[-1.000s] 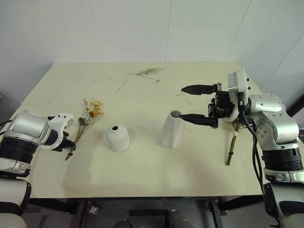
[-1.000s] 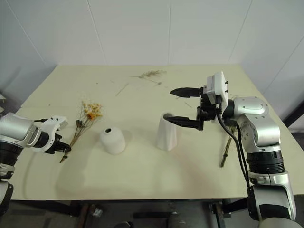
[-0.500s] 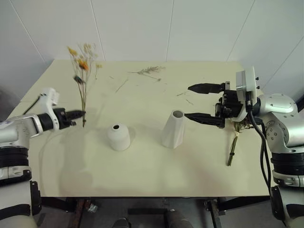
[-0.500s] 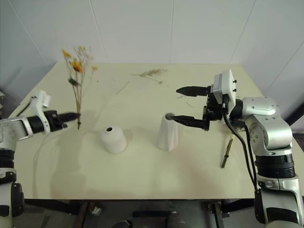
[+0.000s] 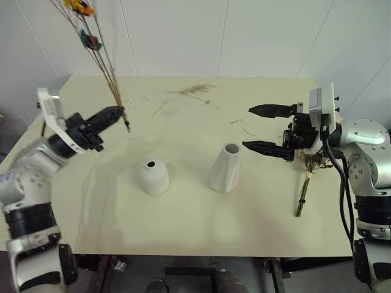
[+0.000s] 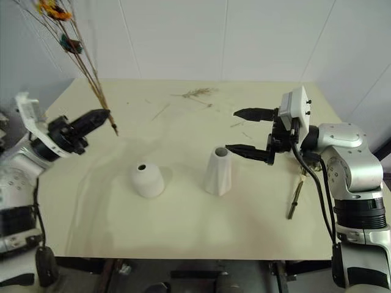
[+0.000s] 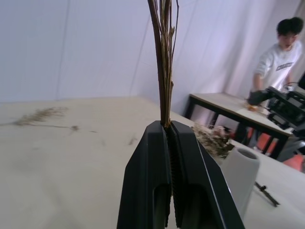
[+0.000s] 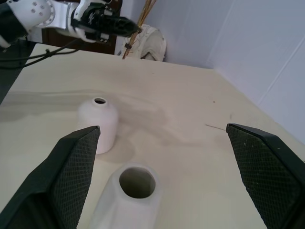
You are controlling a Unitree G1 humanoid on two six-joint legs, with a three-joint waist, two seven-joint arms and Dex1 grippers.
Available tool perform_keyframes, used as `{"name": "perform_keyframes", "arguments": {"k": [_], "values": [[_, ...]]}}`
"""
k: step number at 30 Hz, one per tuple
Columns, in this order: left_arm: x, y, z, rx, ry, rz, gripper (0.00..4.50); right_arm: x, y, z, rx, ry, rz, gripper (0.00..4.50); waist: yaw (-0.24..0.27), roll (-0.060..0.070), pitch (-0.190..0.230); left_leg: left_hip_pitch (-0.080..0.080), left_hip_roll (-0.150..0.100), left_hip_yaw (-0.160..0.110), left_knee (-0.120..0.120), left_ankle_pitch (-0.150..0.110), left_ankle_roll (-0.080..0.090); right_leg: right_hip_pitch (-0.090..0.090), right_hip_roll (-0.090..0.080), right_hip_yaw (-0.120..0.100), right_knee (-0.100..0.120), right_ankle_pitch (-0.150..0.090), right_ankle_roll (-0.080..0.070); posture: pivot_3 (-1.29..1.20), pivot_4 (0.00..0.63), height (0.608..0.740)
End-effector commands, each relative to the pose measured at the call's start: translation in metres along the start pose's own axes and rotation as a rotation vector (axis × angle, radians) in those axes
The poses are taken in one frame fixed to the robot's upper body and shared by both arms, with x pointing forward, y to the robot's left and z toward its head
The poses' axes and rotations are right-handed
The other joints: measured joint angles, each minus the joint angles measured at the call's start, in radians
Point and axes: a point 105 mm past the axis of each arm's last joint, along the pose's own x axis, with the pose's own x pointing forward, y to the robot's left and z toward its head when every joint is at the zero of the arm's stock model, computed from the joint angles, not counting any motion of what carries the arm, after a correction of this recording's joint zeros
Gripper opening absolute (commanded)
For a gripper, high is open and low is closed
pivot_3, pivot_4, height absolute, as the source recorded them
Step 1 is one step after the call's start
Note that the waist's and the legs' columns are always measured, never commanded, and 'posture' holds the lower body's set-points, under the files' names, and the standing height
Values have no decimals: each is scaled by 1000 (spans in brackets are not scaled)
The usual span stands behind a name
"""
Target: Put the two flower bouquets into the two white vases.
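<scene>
My left gripper (image 5: 117, 114) is shut on the lower stems of the bouquet of thin dark stems (image 5: 101, 61), held above the table's left side. It stands nearly upright, with its orange and yellow blossoms (image 6: 52, 9) high against the wall. The short domed white vase (image 5: 153, 176) sits right of and nearer than that gripper, and the taller cone vase (image 5: 226, 166) stands mid-table. My right gripper (image 5: 261, 129) hovers open, level, just right of the cone's mouth (image 8: 137, 182). The second bouquet (image 5: 303, 192) lies on the table under my right arm, its blooms mostly hidden.
A loose dried sprig (image 5: 192, 90) and a few twigs (image 5: 157, 110) lie near the table's far edge. In the left wrist view a person in a white top (image 7: 280, 59) stands at another table in the background.
My left arm lifted the yellow-blossom bouquet off the table, swung it upright and carried it up and toward the middle. The right gripper stayed open beside the cone vase.
</scene>
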Motion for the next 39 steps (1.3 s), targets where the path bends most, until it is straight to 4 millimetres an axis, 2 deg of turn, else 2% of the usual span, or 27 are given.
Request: {"name": "perform_keyframes", "arguments": {"k": [1, 8, 16, 22, 30, 35, 39], "values": [[4, -16, 4, 70, -33, -54, 17, -6, 0, 18, -66, -23, -21, 4500, -3, 0, 0, 0, 0, 0, 0, 0, 0, 0, 0, 0, 0, 0, 0, 0, 150, 740], [3, -15, -10, 164, -41, -58, 17, -12, 18, 27, -45, 9, 44, 4500, 2, 0, 0, 0, 0, 0, 1, 0, 0, 2, 1, 0, -1, 0, 0, 0, 150, 740], [4, -21, -27, 164, -68, -49, 17, -14, 17, 28, -40, 14, 10, 4500, 1, 0, 0, 0, 0, 0, 1, 0, 1, 3, 0, 0, -6, 2, 2, 0, 150, 740], [-5, -24, -37, 158, -52, -30, 17, -15, 21, 29, -27, 18, 29, 4500, 3, 0, 0, 0, 0, 0, 0, -1, 1, 3, 0, 0, -7, 2, 2, 0, 150, 740], [-6, -26, -41, 161, -35, -38, 17, -8, 40, 19, 7, 49, 136, 4500, 4, 0, 0, 0, 0, 0, 0, -1, 1, 3, 0, 0, -7, 2, 2, 0, 150, 740], [-6, -31, -51, 163, 1, -73, 17, -5, 42, 17, 11, 45, 139, 4500, 2, 0, 0, 0, 0, 0, 0, -1, 1, 3, 0, 0, -7, 1, 1, 0, 150, 740], [-9, -27, -54, 187, 14, -60, 17, -9, 41, 14, 25, 61, 140, 4500, 5, 0, 0, 0, 0, 0, -1, -1, 1, 3, 0, 0, -8, 1, 1, 0, 150, 740]]}}
